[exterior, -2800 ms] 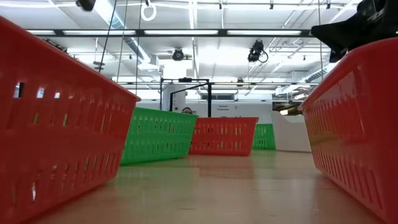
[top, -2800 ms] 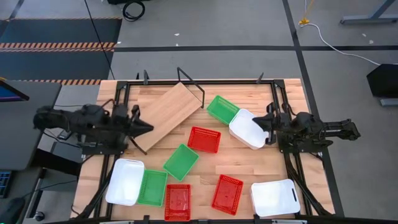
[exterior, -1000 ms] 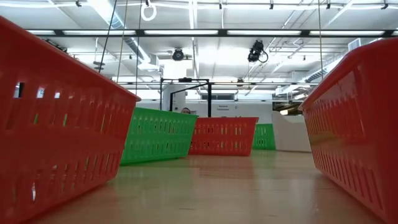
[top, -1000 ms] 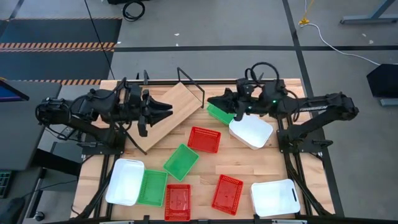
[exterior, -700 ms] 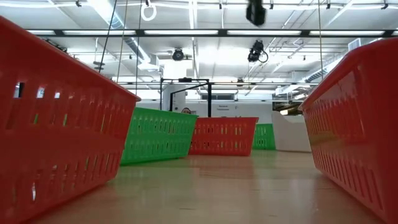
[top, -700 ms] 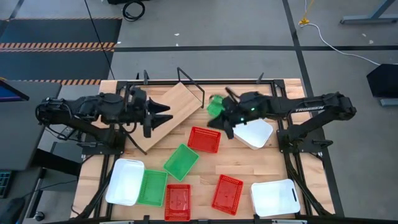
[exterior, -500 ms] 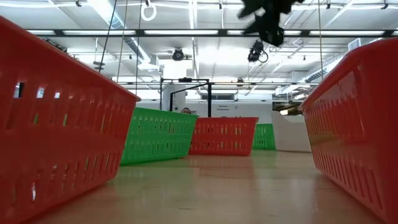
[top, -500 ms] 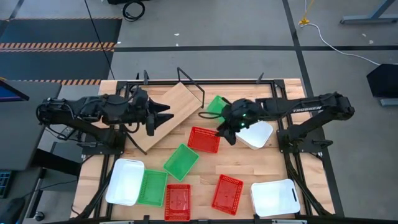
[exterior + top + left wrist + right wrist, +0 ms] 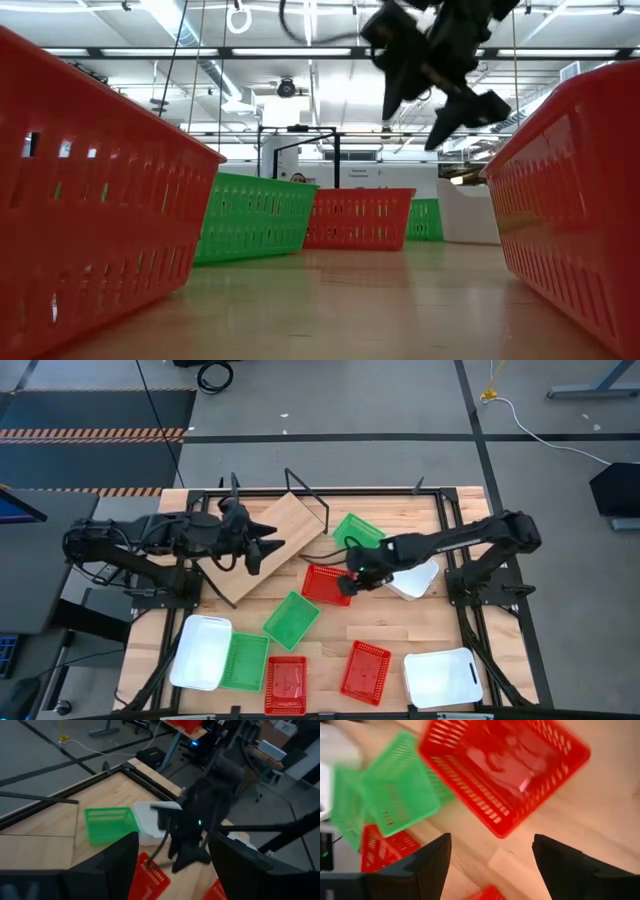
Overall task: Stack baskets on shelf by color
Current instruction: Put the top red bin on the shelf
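— High view first: what is changing? 
— Right claw (image 9: 347, 582) is reaching farther across the desk (image 9: 420, 622) than half a second ago, now arriving over the edge of the middle red basket (image 9: 328, 584), and its fingers are apart but closing, clamped on nothing. Left claw (image 9: 268, 547) is edging a little farther over the shelf (image 9: 268, 543), fingers apart too. 
— Where is that red basket sitting against the right claw? 
— Just beneath and beside it; the right wrist view is showing the red basket (image 9: 505, 767) lying beyond the two dark fingers (image 9: 431, 865), apart from them. A green basket (image 9: 358, 531) is lying just behind that arm and a white basket beneath it. 
— And the shelf? 
— Lying slanted at the desk's far left, black wire frame (image 9: 306, 493) at its far end, no basket on it. 
— How are the baskets looking? 
— Shallow mesh, open side up. Others are lying scattered: a green one (image 9: 291, 620) mid-desk, and white (image 9: 201, 652), green (image 9: 244, 661), red (image 9: 286, 684), red (image 9: 365, 672) and white (image 9: 442, 677) along the near edge.
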